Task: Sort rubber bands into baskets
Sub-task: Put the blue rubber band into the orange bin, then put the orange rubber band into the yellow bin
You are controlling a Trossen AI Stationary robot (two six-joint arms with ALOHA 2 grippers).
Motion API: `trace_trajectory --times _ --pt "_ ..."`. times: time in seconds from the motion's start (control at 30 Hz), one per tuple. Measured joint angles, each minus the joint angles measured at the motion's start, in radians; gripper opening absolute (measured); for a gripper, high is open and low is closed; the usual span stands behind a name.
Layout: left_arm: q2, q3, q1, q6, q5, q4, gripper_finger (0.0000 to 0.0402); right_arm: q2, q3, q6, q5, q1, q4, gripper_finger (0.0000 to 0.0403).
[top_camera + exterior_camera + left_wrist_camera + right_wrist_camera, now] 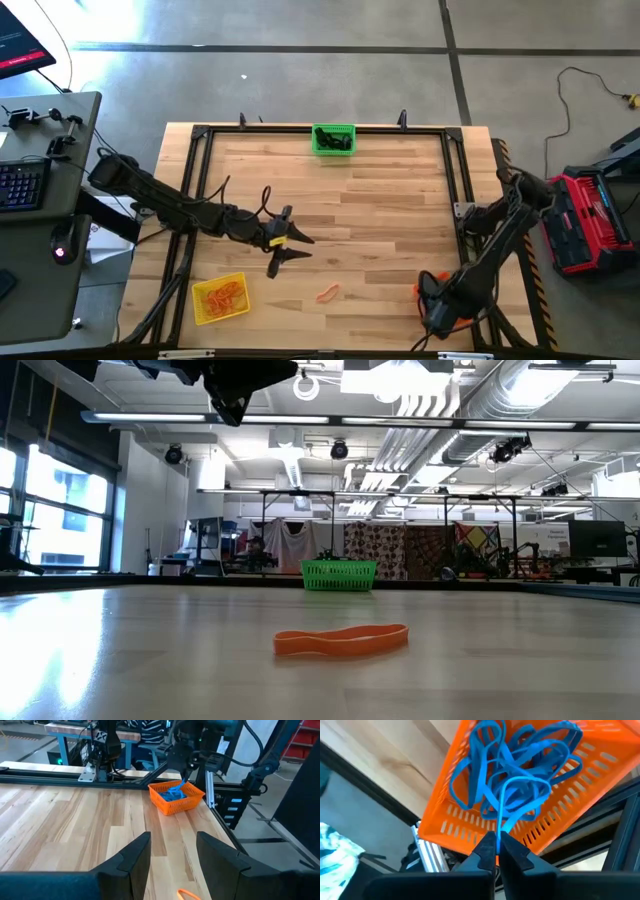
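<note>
Nearest the front edge of the wooden desk (pixel 380 200) lies one orange rubber band (pixel 327 293), flat and alone on the boards, roughly midway between the two front baskets; the low view shows it as a flattened loop (pixel 341 641). To its left the yellow basket (pixel 221 299) sits near the front left corner with a tangle of orange bands inside. At the front right corner the orange basket (pixel 176 797) holds a heap of blue bands (pixel 512 767). The right gripper (pixel 497 851) hangs directly over this basket, fingers pressed together and pinching a strand of one blue band that runs down into the heap. Farther in, over the left-centre of the desk, the left gripper (pixel 288 247) hovers above bare wood with its fingers (pixel 130 860) spread apart and nothing between them; it is raised clear of the surface and points toward the orange basket. At the far edge, centred, the green basket (pixel 333 139) stands with dark bands inside.
</note>
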Motion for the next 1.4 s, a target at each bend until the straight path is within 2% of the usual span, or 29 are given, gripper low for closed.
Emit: trace_trajectory --times 0.17,0.27,0.57,0.67,0.83,0.93,1.03,1.23,1.4 --pt "0.014 0.001 0.001 0.0 0.0 0.001 0.0152 0.042 0.0 -0.042 -0.016 -0.013 0.004 0.0002" --pt "0.024 0.001 0.001 0.0 0.0 0.009 0.0152 0.061 0.0 -0.046 -0.024 -0.023 0.004 0.0023" --pt "0.03 0.001 0.001 0.012 0.001 0.01 0.0152 0.063 0.031 -0.121 -0.082 -0.069 -0.028 0.0171" --pt "0.03 0.001 0.001 0.04 0.0 0.021 0.015 0.063 0.098 -0.171 0.008 -0.086 -0.103 0.0197" --pt "0.03 0.0 0.0 0.059 0.001 0.029 0.0135 0.062 0.206 -0.326 0.332 -0.12 -0.141 0.0204" --pt "0.031 0.0 -0.006 0.062 0.002 0.037 0.0124 0.062 0.218 -0.502 0.496 -0.151 -0.037 0.0204" --pt "0.043 0.0 -0.016 0.063 0.004 0.051 0.0116 0.062 0.19 -0.696 0.572 -0.194 0.116 0.0204" --pt "0.109 -0.001 -0.035 0.063 0.007 0.093 0.0108 0.064 0.063 -1.012 0.573 -0.309 0.476 0.0204" --pt "0.194 -0.001 -0.055 0.075 0.025 0.205 0.0102 0.064 -0.069 -1.172 0.507 -0.397 0.781 0.0204"
